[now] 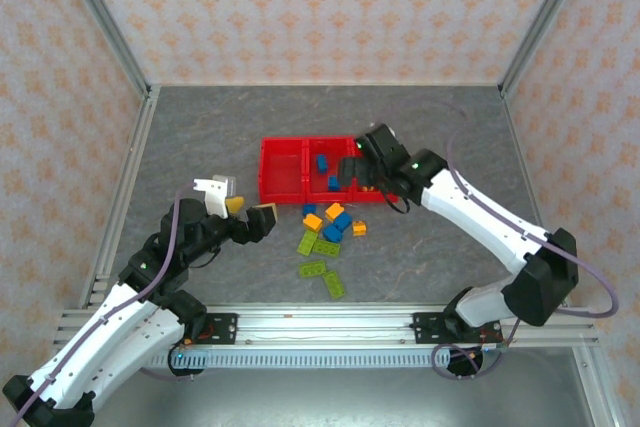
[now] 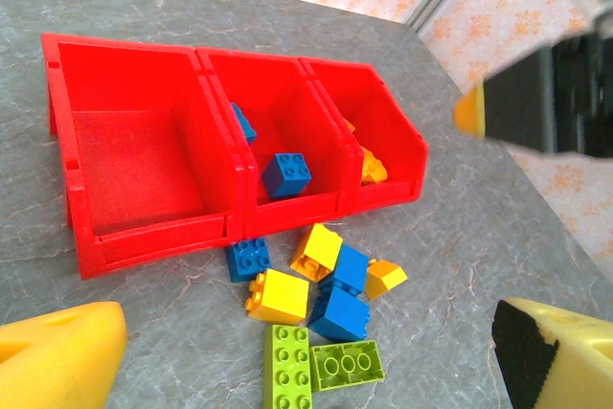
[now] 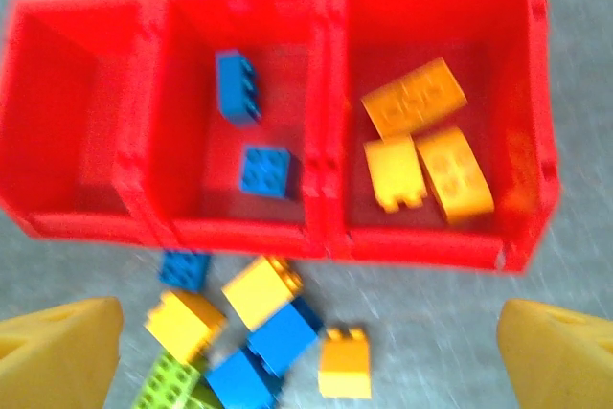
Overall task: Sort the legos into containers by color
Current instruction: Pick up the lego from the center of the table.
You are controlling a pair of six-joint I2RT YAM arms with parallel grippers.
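In the top view the right gripper hangs over the rightmost of the containers and covers most of that bin's floor. The loose legos in front are too small for their studs to be counted. The right wrist view is smeared and brick edges are soft. Its yellow fingertips and a lime green brick are cropped by the bottom edge. In the left wrist view an orange-yellow brick sits half behind the right bin's front wall. A blurred black-and-orange shape, not identifiable, runs off the right edge.

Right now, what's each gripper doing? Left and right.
Left gripper: open, holding nothing.
Right gripper: open, holding nothing.
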